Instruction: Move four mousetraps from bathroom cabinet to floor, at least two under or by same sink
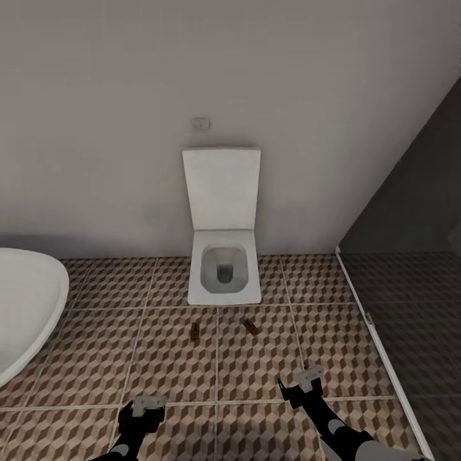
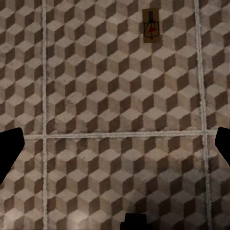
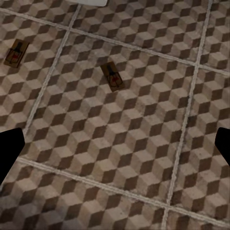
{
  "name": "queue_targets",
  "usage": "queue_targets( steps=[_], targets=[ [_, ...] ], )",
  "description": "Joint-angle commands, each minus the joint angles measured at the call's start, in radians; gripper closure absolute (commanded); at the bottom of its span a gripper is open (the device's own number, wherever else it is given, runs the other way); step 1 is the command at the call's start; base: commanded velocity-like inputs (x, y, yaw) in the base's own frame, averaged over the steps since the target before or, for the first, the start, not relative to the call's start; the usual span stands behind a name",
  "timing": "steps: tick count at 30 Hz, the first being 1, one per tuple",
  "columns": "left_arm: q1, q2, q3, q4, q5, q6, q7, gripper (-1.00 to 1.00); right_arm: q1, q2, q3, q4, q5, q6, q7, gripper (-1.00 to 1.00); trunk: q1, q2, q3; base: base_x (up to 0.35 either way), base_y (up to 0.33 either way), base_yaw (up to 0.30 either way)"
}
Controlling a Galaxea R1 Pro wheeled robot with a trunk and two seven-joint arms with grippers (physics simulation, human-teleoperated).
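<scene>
From your head view, two small dark-brown wooden mousetraps (image 1: 194, 331) (image 1: 250, 326) lie on the cube-patterned tiled bathroom floor (image 1: 160, 358) before the white toilet (image 1: 224, 269). Your left claw (image 1: 148, 404) and right claw (image 1: 307, 378) hover low. Both wrist views show wide, empty claws over the tiles.

White toilet (image 1: 223, 256) against grey wall (image 1: 128, 96)
</scene>
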Motion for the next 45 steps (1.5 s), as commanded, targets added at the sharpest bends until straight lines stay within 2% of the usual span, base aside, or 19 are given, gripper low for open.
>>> queue_targets(
  steps=[1,22,39,45],
  targets=[
    [-0.001,-0.001,-0.009,0.004,0.004,-0.006,0.003,-1.00,0.000,0.000,0.008,0.000,-0.011,-0.003,0.002,-1.00,-0.004,0.007,0.003,0.000,0.000,0.000],
    [0.000,-0.004,-0.009,0.004,0.004,-0.006,0.003,-1.00,0.000,-0.001,0.008,0.000,-0.011,-0.001,0.002,-1.00,-0.084,0.154,0.070,0.000,0.000,0.000],
    [0.001,-0.006,-0.009,0.004,0.004,-0.006,0.003,-1.00,0.010,-0.002,0.008,0.002,-0.011,-0.001,0.001,-1.00,-0.150,0.273,0.148,0.000,0.000,0.000],
    [0.003,-0.006,-0.009,0.004,0.004,-0.006,0.003,-1.00,0.029,-0.019,0.008,0.002,-0.011,-0.001,0.000,-1.00,-0.173,0.315,0.176,0.000,0.000,0.000]
  ],
)
